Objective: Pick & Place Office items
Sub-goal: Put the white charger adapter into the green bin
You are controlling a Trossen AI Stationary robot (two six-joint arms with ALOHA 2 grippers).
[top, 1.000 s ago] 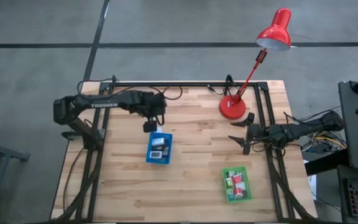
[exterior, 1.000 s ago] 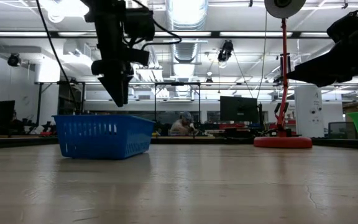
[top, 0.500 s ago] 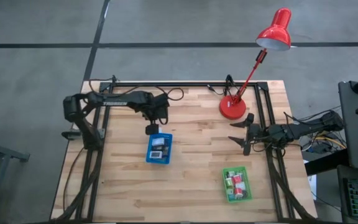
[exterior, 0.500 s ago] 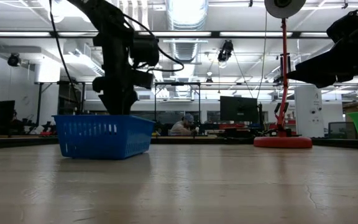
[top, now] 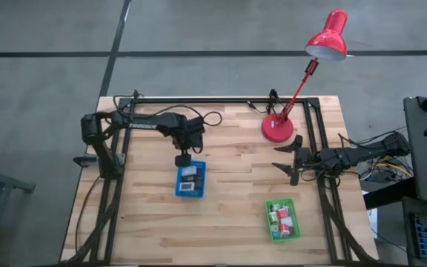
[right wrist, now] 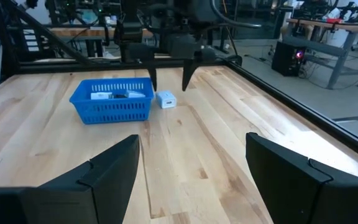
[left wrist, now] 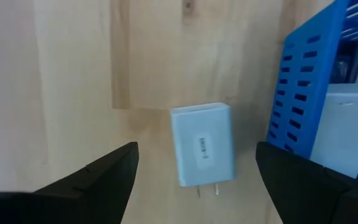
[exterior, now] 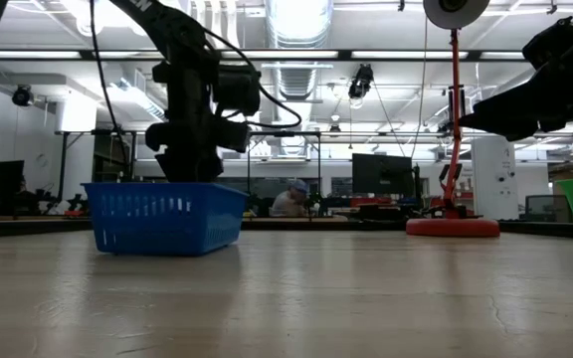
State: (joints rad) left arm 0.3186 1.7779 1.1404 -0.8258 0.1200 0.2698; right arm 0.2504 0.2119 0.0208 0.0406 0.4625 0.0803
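Observation:
A light blue plug block (left wrist: 202, 151) lies flat on the wood just off the far side of the blue tray (left wrist: 303, 93). My left gripper (right wrist: 168, 84) hangs open over it, pointing down, one finger on either side and clear of it. In the high view the gripper (top: 183, 159) covers the block. The blue tray (top: 178, 182) holds white and dark office items (top: 190, 172). The green tray (top: 270, 222) holds red, white and green ones. My right gripper (top: 289, 163) waits open and level at the table's right side.
A red desk lamp stands with its base (top: 278, 127) on the far right of the table, its arm leaning out over the edge. A black frame rail (top: 221, 101) runs along the far edge. Bare wood lies between the two trays.
My left gripper has sunk toward the table beside the blue tray's far side, shifting a little toward the near edge and tipping until it points straight down. In the low view its fingertips have dropped behind the tray wall. The fingers stay open.

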